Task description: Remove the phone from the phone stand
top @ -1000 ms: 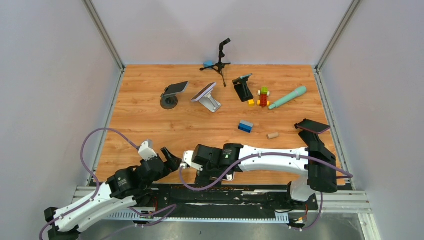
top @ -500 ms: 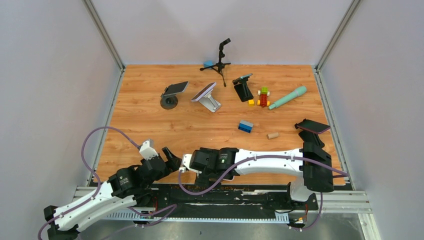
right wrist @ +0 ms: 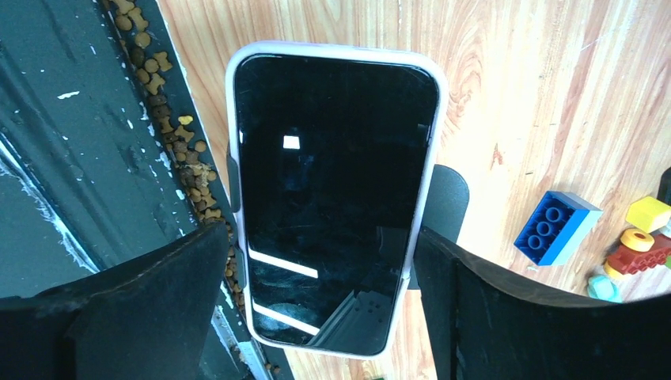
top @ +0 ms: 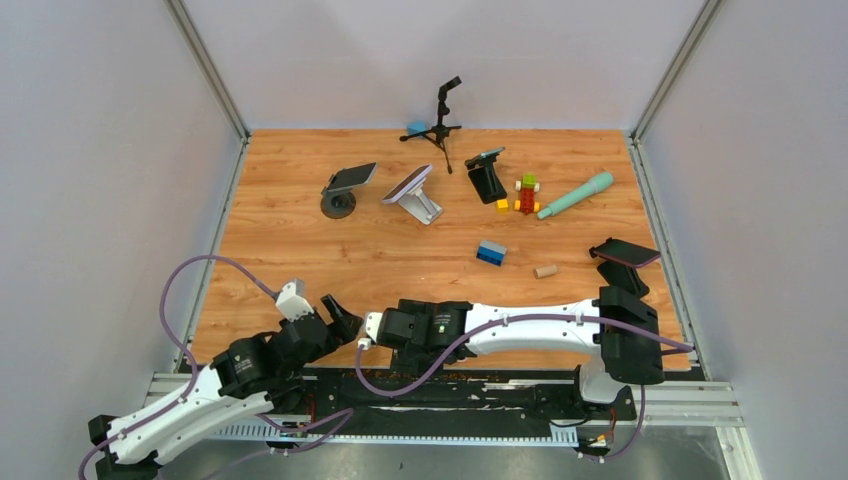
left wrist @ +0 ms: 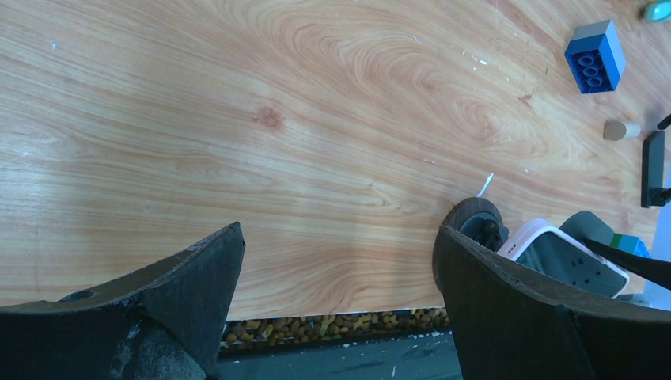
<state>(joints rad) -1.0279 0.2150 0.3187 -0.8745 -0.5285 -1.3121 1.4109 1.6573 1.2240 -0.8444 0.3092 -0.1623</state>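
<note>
Lying near phone (right wrist: 332, 198), blue brick (right wrist: 556, 227), brown pellets (right wrist: 178, 150)

White arm links (top: 540, 325), black joints (top: 625, 345), purple cables (top: 205, 258), black jaws.

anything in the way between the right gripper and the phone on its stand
Nothing visible. The phone sits on its stand, right between the fingers of the right gripper, which flank its long edges; whether they touch it is unclear.
</note>
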